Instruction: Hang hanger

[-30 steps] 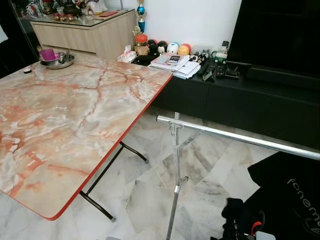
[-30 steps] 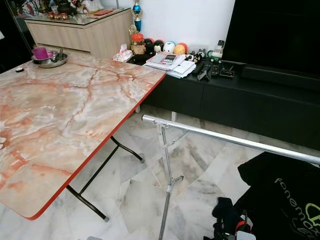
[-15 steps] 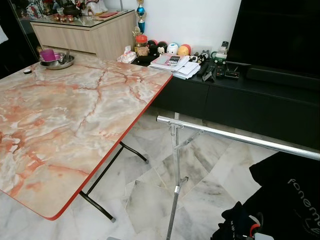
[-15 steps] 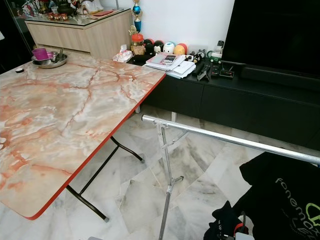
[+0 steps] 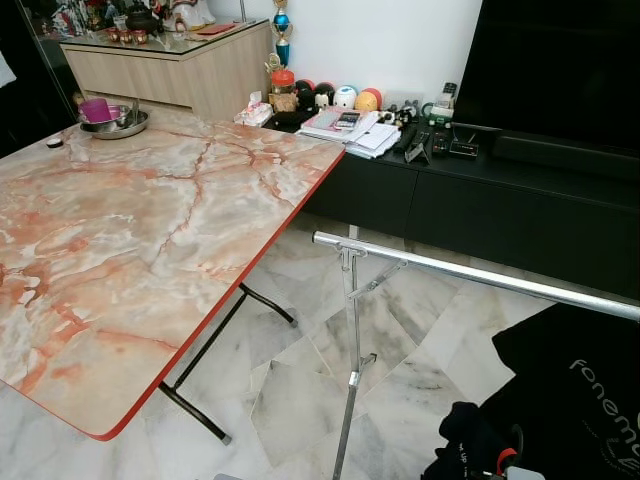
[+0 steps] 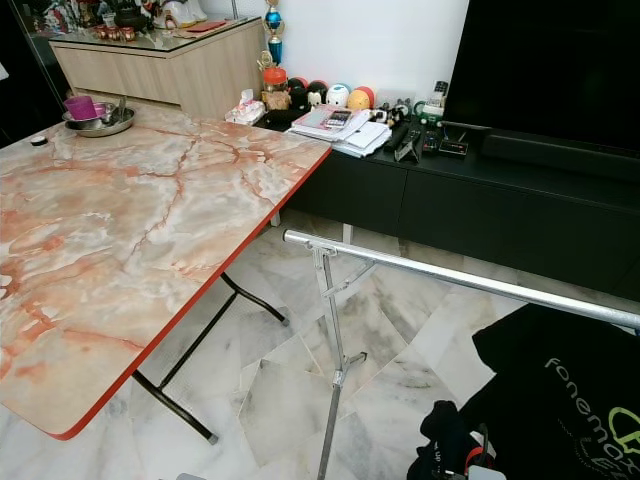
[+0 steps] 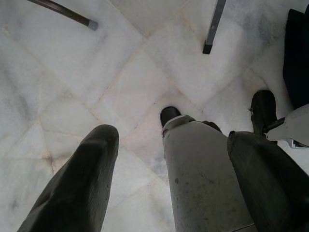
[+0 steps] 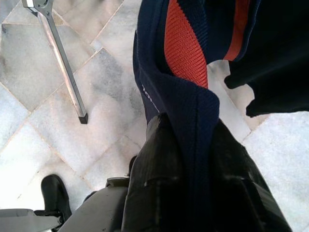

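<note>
The right gripper [image 8: 193, 159] is low at the near right of the scene, its two black fingers [image 8: 154, 159] clenched on a fold of a dark navy garment [image 8: 193, 111] with an orange-red collar band [image 8: 186, 46]. In the head views another garment [image 5: 580, 390] hangs as a dark mass with pale lettering at the near right, just below and on the near side of a silver metal rail [image 5: 470, 275] that runs from the middle of the scene out to the right. No hanger can be made out inside the cloth, so whether the garment sits on one cannot be told. The rail rests on a thin upright post [image 5: 350, 370] standing on the pale marble floor [image 5: 290, 390]. The left gripper [image 7: 169, 145] hangs over the bare floor with its fingers [image 7: 91, 164] spread apart and holding nothing. To the left stands a folding table [image 5: 150, 230] with an orange-veined marble top and red edge; a metal bowl [image 5: 115, 120] sits at its far corner. Beyond it, a low black cabinet [image 5: 480, 200] carries papers [image 5: 345, 128] and small ornaments.
</note>
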Motion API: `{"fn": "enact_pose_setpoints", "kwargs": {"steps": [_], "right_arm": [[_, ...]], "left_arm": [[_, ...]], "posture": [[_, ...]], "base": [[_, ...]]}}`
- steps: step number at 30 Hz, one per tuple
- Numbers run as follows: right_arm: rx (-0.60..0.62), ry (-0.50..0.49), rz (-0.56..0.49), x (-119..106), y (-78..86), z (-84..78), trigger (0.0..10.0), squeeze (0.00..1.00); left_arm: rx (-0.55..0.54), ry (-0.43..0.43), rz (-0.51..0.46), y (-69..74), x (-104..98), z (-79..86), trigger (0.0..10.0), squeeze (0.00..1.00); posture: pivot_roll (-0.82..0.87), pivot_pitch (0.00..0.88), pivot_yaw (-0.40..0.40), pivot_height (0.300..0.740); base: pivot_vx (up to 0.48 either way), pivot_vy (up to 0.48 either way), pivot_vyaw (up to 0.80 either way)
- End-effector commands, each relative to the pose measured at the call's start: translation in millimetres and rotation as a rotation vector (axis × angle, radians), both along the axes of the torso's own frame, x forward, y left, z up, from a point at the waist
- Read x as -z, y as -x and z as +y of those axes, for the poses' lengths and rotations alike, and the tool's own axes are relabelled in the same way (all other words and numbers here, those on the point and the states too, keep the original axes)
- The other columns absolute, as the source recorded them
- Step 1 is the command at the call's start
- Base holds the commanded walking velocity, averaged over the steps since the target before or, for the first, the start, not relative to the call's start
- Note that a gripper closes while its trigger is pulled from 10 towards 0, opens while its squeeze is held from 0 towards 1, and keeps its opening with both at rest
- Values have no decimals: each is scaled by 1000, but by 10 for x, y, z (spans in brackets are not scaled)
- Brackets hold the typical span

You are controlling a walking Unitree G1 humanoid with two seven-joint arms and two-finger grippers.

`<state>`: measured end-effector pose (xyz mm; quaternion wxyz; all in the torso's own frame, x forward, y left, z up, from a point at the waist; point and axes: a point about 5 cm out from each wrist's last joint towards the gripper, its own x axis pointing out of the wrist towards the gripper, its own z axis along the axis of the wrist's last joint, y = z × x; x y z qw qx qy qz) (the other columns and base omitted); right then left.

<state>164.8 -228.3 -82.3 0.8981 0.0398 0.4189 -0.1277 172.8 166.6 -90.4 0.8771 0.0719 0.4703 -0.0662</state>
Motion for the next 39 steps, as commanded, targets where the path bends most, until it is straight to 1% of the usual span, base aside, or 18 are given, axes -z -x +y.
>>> {"fn": "enact_pose_setpoints", "kwargs": {"steps": [1, 4, 13, 26, 39], "right_arm": [[2, -8, 8, 16, 24, 18, 10000, 0], [2, -8, 9, 16, 25, 19, 10000, 0], [-9, -9, 13, 18, 27, 19, 10000, 0], [-22, -10, 23, 30, 49, 26, 10000, 0], [-27, -10, 18, 23, 12, 61, 10000, 0]], "left_arm": [[6, -7, 17, 54, 23, 19, 10000, 0], [5, -8, 17, 52, 22, 20, 10000, 0], [4, -7, 15, 42, 19, 17, 10000, 0], [6, -6, 14, 37, 18, 4, 10000, 0], [13, -6, 14, 38, 18, 0, 10000, 0]], "posture": [[90, 34, 3, 740], [91, 34, 2, 740], [93, 41, 3, 740], [97, 48, 4, 740], [98, 51, 3, 740]], "base": [[0, 0, 0], [0, 0, 0], [-187, 0, 0], [-245, 0, 0], [-246, 0, 0]]}}
